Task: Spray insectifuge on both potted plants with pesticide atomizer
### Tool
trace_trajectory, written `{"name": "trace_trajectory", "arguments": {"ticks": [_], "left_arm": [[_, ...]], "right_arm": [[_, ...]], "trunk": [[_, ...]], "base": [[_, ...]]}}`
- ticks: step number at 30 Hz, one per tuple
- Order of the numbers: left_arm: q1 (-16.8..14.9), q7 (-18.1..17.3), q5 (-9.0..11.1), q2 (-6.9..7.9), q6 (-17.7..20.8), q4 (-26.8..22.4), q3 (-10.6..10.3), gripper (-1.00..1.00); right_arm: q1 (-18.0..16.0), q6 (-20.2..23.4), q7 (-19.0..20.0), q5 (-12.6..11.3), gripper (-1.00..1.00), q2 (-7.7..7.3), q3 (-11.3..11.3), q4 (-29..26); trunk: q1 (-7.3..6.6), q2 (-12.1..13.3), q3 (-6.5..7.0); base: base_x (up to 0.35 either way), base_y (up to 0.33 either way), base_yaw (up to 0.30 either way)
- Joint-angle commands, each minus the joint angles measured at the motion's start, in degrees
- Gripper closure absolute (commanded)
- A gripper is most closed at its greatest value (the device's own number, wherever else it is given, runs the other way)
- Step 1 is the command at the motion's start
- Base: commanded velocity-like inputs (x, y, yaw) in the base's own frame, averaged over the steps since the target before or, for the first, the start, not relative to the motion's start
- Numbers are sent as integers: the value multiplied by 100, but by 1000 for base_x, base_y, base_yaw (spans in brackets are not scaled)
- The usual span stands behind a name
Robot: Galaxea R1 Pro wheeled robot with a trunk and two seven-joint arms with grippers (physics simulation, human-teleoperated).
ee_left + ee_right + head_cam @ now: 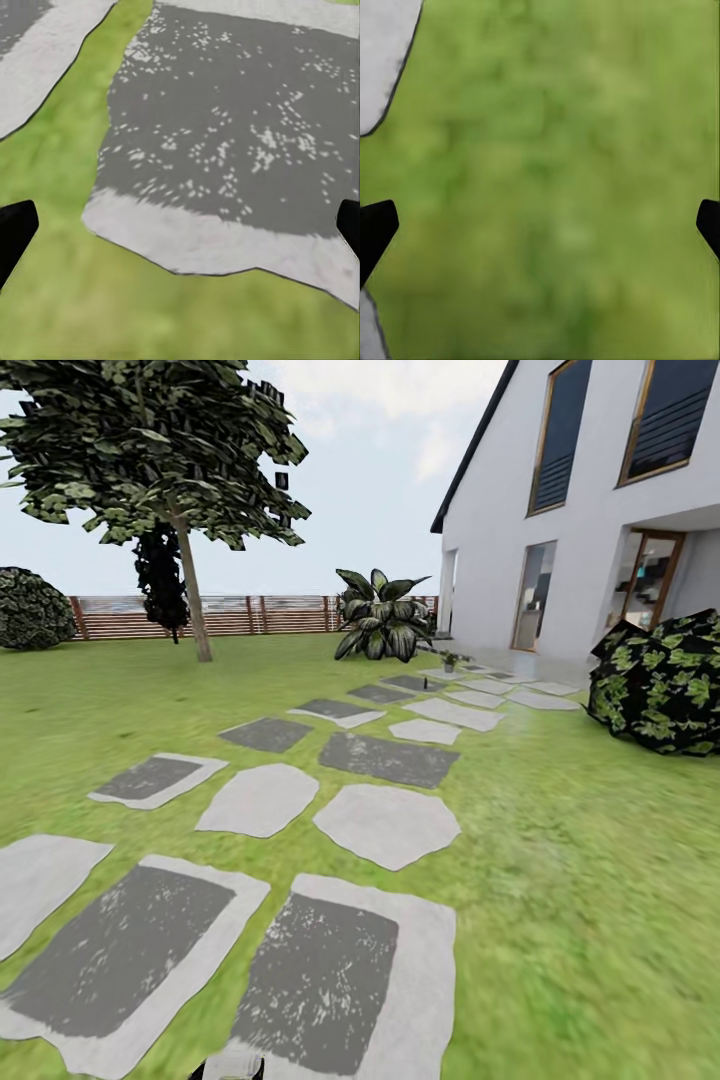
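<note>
The garden lawn [570, 840] spreads ahead, crossed by a path of grey paving slabs [385, 822] that leads toward the house. Far along the path, near the house, stands a small low green plant [450, 658], too small to make out in detail. The pesticide atomizer is likely the small dark upright thing just in front of that plant. In the left wrist view my left gripper [180, 225] hangs open over a dark grey slab [225, 127] and its grass edge. My right gripper [540, 225] is open too, above bare grass [555, 165], with nothing between its fingers.
A white house [590, 520] rises at the right, with a dark leafy bush [660, 680] in front of it. A tall broad-leaved plant [383, 616] and a tree [190, 590] stand before the brown slat fence [250, 615]. A round shrub [30, 610] sits far left.
</note>
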Motion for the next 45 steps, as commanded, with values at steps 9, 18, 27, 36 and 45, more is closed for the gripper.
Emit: {"name": "trace_trajectory", "arguments": {"ticks": [9, 18, 27, 36, 45], "left_arm": [[-3, 0, 0, 0, -18, 4, 0, -100], [-3, 0, -1, 6, -18, 1, 1, -100], [-3, 0, 1, 7, -18, -2, 1, -100], [-3, 0, -1, 3, -18, -4, 1, -100], [-3, 0, 0, 8, -18, -2, 1, -100]], "right_arm": [[-3, -15, -12, -34, -100, 1, -25, 5], [-3, -11, -15, -36, -100, 3, -50, 4], [-3, -11, -15, -36, -100, 3, -51, 4], [-3, -11, -15, -36, -100, 3, -51, 4], [-3, -11, -15, -36, -100, 3, -51, 4]], "trunk": [[2, -2, -6], [2, -2, -6], [2, -2, -6], [2, -2, -6], [2, -2, -6]], "base": [[313, 0, 0], [307, 0, -1], [301, 0, -193], [290, 0, -263], [285, 0, -56]]}}
